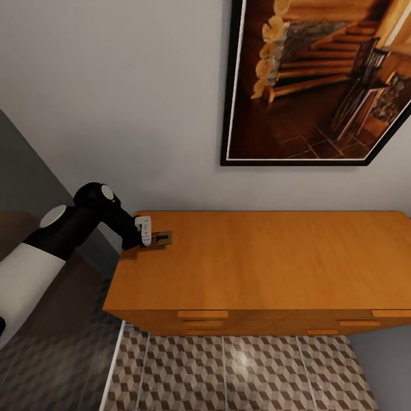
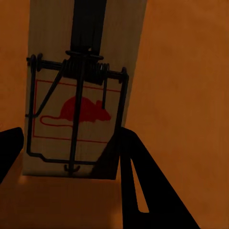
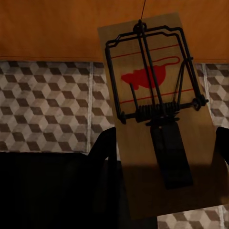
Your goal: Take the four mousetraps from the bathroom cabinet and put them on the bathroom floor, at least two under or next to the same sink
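Left tool closing around a tan wooden mousetrap on the orange-brown cabinet worktop; right tool gripping another mousetrap above cube-patterned floor tiles; none placed yet.

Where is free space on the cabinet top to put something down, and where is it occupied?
The cabinet top is bare from its middle to its right end, between the wall and the front edge. Only the back-left corner is occupied: a mousetrap lies there with the left gripper at it.

No readable text anywhere; just a red mouse emblem on each mousetrap, perhaps faintly outlined.
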Available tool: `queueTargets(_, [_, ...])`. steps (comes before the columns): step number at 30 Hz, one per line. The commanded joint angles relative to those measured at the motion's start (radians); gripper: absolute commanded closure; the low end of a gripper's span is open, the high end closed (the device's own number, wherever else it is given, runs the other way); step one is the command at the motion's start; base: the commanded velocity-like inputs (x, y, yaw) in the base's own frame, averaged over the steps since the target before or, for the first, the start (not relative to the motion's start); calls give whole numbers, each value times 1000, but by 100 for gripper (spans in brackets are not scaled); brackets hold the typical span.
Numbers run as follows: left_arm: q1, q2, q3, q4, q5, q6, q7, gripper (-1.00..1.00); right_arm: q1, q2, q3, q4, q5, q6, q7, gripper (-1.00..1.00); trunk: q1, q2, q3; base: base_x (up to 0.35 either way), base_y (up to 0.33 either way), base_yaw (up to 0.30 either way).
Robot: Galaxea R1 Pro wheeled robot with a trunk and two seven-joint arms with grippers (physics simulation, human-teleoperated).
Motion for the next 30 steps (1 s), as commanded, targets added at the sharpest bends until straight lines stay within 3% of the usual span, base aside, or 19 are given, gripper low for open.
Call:
queueTargets(1, [-1,1,-2,-1,-5,6,-6,100,-1,0,9,1,-9,-3,0,100,1,-2,-2,0,0,0])
queueTargets(14, [-1,1,-7,-2,-6,7,-6,100,-1,0,9,1,-9,-3,0,100,1,-2,-2,-14,0,0])
queueTargets(30, [-1,1,-10,-3,-6,7,-6,100,-1,0,9,2,-9,-3,-2,100,1,-2,-2,-132,-84,0])
